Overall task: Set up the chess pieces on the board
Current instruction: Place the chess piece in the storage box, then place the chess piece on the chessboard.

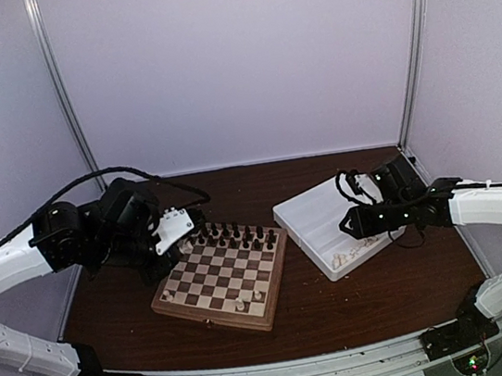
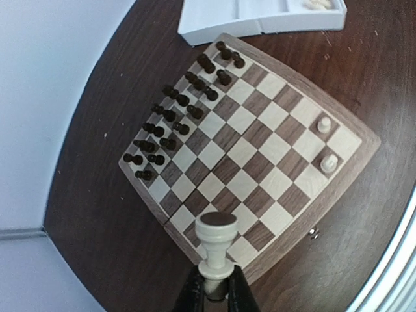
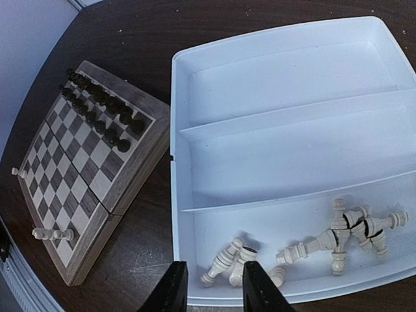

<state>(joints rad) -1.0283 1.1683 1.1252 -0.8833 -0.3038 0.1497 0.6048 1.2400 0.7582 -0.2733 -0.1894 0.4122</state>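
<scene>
The board [image 1: 214, 313] lies at the table's middle, with dark pieces [image 1: 230, 236] in its two far rows. A few cream chess pieces [image 2: 323, 124] stand on its near rows. My left gripper [image 2: 214, 286] is shut on the top end of a cream chess piece [image 2: 216, 244]. Its dark felt base points at the board's corner [image 2: 253, 149]. In the top view that gripper [image 1: 181, 238] hovers over the board's far left corner. My right gripper [image 3: 214, 286] is open over the tray's near compartment, above cream chess pieces [image 3: 231, 260] lying there, with nothing held.
A white plastic tray [image 3: 260, 84] with three compartments sits right of the board [image 3: 78, 169]. More cream pieces [image 3: 338, 237] lie in a heap in its near compartment. Grey walls enclose the dark wooden table [image 1: 361, 303].
</scene>
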